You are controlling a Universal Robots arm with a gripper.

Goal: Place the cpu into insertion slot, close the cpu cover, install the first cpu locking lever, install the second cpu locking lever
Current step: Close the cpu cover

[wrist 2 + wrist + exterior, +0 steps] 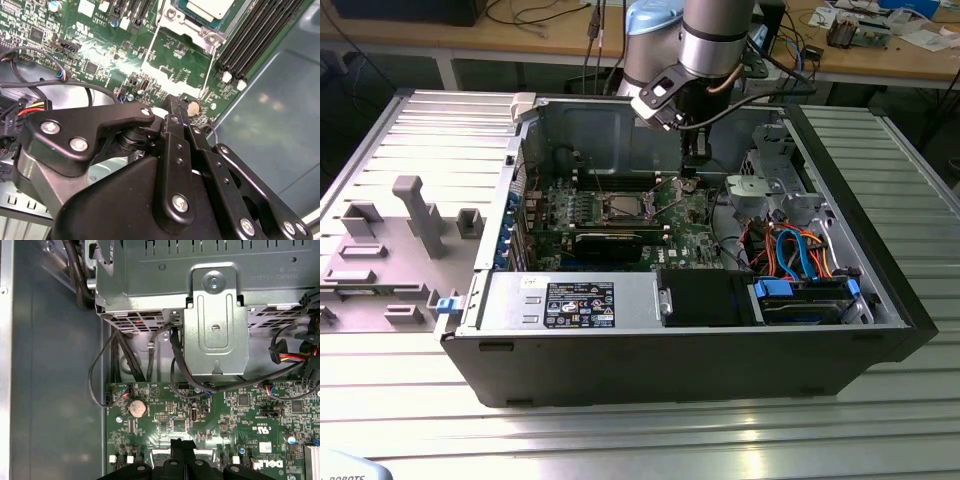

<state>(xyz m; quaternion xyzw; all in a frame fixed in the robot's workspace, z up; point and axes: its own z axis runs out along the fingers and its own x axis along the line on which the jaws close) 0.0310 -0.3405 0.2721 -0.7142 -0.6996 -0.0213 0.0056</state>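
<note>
PC case (670,370), black sheet steel, lies open with the green board (692,238) flat inside. The square, silvery cpu (206,7) sits in the metal-rimmed slot (186,27), approx mid-board. Just beside the slot, toward the exterior view's right, the matte black gripper (687,183) hangs over the board, fingers (177,447) pressed together w/ nothing between. Beyond the slot is the smooth grey rear wall (590,135).

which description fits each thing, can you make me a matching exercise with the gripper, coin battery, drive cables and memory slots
Things: 1 gripper; 2 coin battery; 3 drive cables; 4 memory slots.
Descriptions: a blue, at the exterior view's right; b round, silver; c long, narrow, black; d hanging over the green board.
Pairs: 1-d; 2-b; 3-a; 4-c.
</note>
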